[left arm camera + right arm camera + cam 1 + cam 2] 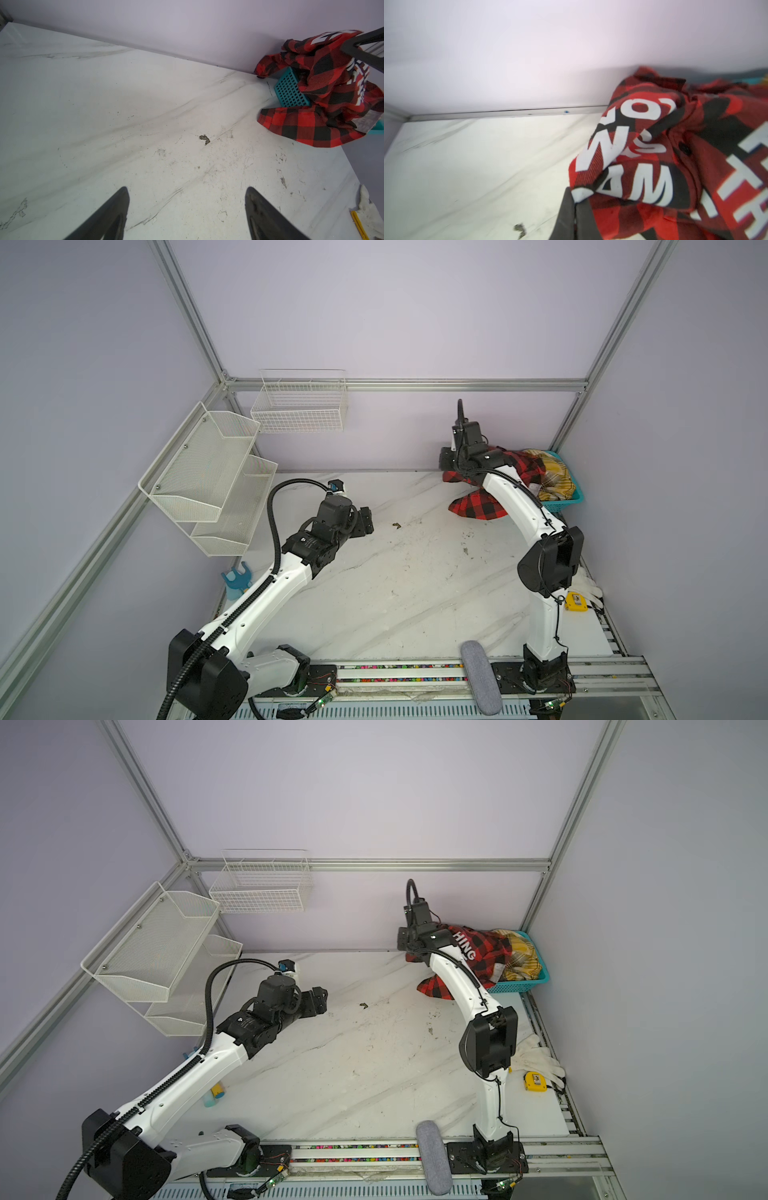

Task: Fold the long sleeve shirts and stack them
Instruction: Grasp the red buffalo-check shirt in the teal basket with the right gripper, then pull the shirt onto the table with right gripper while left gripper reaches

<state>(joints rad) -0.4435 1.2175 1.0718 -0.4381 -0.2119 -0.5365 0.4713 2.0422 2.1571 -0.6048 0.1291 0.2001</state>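
While the white table (395, 593) is stretching out before me, the teal basket (562, 504) is sitting in its far right corner with the red-and-black checked shirt (478, 507) spilling over its rim onto the tabletop. My right claw (575, 199) is pinching a lettered fold of that shirt, the cloth trailing back toward the basket, while my left claw (187, 189) is hovering wide and empty, well apart on the left, pointing toward it.

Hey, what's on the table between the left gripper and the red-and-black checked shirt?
Mostly bare marble tabletop. The left wrist view shows only a small dark scrap lying between the open left gripper and the red-and-black checked shirt.
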